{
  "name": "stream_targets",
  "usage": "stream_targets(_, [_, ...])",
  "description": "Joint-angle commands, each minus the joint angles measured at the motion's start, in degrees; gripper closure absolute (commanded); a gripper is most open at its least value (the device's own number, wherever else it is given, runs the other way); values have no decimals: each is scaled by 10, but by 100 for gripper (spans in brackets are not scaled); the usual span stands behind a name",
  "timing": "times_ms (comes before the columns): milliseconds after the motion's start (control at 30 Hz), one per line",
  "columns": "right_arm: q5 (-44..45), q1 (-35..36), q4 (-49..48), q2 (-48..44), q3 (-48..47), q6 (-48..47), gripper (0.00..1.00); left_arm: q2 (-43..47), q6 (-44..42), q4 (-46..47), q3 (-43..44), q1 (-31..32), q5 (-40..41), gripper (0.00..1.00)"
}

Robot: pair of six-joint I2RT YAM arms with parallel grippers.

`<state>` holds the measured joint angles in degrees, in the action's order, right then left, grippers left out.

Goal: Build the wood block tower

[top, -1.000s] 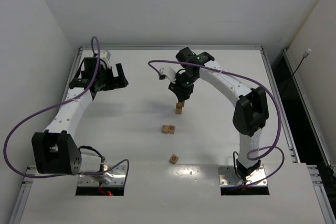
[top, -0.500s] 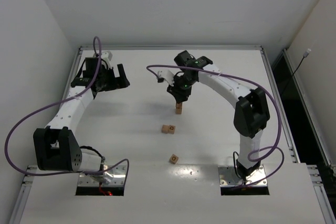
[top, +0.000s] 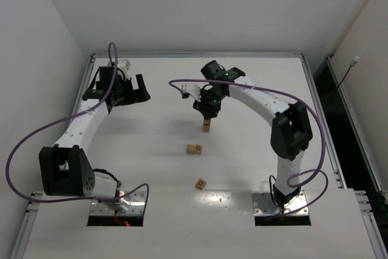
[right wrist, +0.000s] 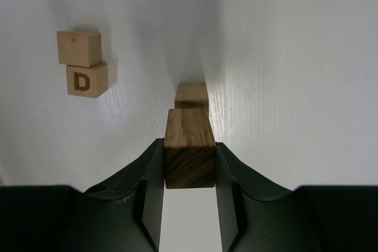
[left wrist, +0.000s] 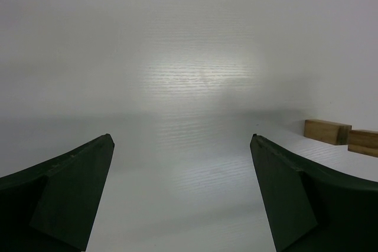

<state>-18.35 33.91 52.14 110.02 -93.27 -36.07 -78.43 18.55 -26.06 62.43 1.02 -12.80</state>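
My right gripper (top: 207,111) is shut on a wood block (right wrist: 189,151), held just above the short tower (top: 207,126) in mid-table. In the right wrist view the gripper (right wrist: 189,143) clamps the block's sides, and the tower's top block (right wrist: 191,94) shows right beyond it; I cannot tell whether they touch. Two loose blocks lie side by side (top: 194,148), one marked D (right wrist: 87,81). Another ring-marked block (top: 200,183) lies nearer the bases. My left gripper (top: 140,89) is open and empty at the far left, its jaws wide over bare table (left wrist: 181,140).
The left wrist view shows two wood blocks (left wrist: 328,131) at its right edge. The white table (top: 151,162) is walled on the left and at the back. A dark gap (top: 339,119) runs along its right edge.
My right gripper has shifted slightly over the tower with the block still in it. The left arm has barely moved.
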Motion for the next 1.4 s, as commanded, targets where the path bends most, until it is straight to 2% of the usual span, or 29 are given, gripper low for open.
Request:
stream_targets(0, [3,4,-17,-29,1,-22,100,-7,6,15,22,-5,-13,1])
stream_targets(1367, [3,4,-27,-17,5,-34,100,-17,6,15,27,-5,-18,1])
